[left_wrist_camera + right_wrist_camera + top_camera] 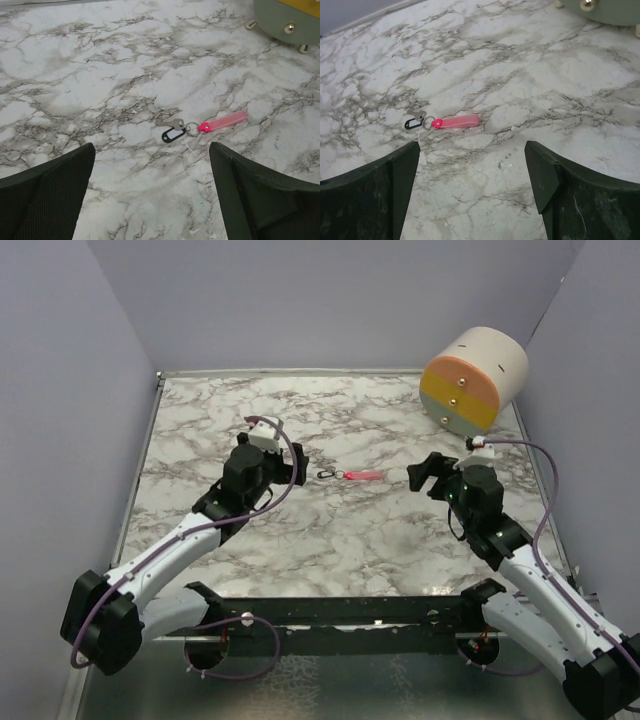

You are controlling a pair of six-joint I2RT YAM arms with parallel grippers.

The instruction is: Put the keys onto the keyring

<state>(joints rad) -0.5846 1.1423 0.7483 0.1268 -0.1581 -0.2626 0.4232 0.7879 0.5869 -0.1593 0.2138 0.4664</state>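
Observation:
The keyring (365,475) is a slim pink strip with a small metal ring (192,129) at its left end, lying flat mid-table. The keys (172,123), one small silvery key beside a black tag (173,134), lie touching that ring; I cannot tell whether they are threaded on it. In the right wrist view the strip (457,121) and keys (415,120) lie ahead to the left. My left gripper (295,468) (152,150) is open just left of the keys and holds nothing. My right gripper (422,475) (472,145) is open a short way right of the strip.
A cream, orange and yellow cylinder (475,380) lies on its side at the back right corner, its face showing in the left wrist view (287,20). Lilac walls close in the marble table (330,540) on three sides.

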